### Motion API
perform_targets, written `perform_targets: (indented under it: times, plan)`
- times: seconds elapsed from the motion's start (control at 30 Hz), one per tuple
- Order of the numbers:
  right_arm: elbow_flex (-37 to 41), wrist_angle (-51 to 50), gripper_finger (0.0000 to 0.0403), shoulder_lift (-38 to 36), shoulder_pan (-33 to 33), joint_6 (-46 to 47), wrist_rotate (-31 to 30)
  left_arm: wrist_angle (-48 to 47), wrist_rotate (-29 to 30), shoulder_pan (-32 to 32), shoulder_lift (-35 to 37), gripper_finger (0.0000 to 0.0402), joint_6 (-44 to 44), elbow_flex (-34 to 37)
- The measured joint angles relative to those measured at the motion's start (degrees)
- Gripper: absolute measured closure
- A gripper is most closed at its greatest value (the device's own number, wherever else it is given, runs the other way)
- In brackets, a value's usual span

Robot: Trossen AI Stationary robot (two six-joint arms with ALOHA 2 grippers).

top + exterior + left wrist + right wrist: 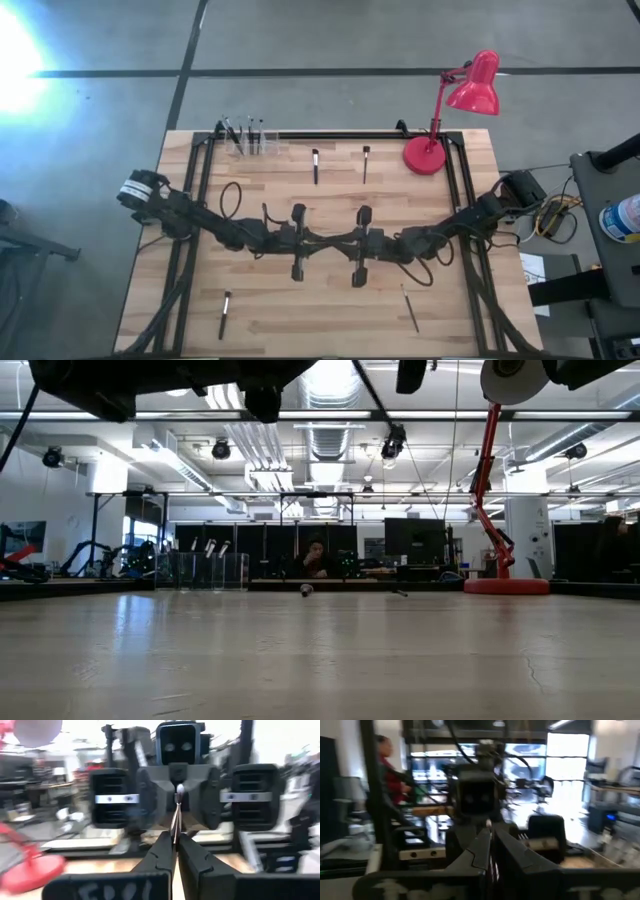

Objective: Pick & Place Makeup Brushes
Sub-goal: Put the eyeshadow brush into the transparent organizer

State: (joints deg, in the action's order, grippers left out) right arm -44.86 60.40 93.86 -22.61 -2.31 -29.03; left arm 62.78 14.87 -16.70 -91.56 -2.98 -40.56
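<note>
My two arms meet over the middle of the table, with the left gripper (pixel 322 240) and the right gripper (pixel 340 240) tip to tip, both shut. A thin makeup brush (pixel 175 817) with a pale end runs between them, raised above the wood. Two more brushes lie flat near the far edge (pixel 315 165) (pixel 366 162). Another two lie near the near edge (pixel 225 313) (pixel 410 308). A clear holder (pixel 250 140) at the far left stands with several brushes upright in it. My left gripper pinches the thin brush's shaft (pixel 174 834) between its two fingertips (pixel 165 851), level, coming from the table's left and lying along the brush. The brush is lifted clear and points at the right gripper. My right gripper comes level from the table's right. Its fingers are closed around a pale brush end (pixel 489 823) that just shows at the fingertips (pixel 481 845). Which part of the brush this is cannot be told.
A red desk lamp (pixel 450 105) stands at the far right corner on its round base (pixel 424 155). A black frame (pixel 203 180) runs along the table's sides and far edge. Bare wood lies in the middle, between the far and near brushes. A person shows in the room beyond.
</note>
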Motion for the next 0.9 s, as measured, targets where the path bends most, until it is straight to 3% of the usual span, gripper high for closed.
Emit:
perform_targets:
  times: [0.27,0.43,0.63,0.77,0.9]
  plan:
    - [0.02,-3.70,0.0312,-1.71,-0.02,-0.94,-3.43,-18.72,9.25,1.18,8.81,0.0395,0.40,0.50]
    - [0.02,-11.56,0.0286,-4.02,0.09,-3.19,-9.83,-33.52,17.99,3.29,15.63,0.0395,2.59,0.50]
    - [0.31,-23.13,0.0324,-5.01,1.47,-0.37,-11.30,-50.18,24.27,11.82,23.72,0.0395,10.52,0.52]
    - [1.15,-24.33,0.0369,-4.38,2.32,0.26,-11.30,-56.69,23.94,21.65,26.92,0.0395,13.97,0.43]
    - [2.44,-24.32,0.0392,-4.21,2.64,0.38,-11.24,-60.42,18.86,33.77,27.42,0.0395,15.24,-0.06]
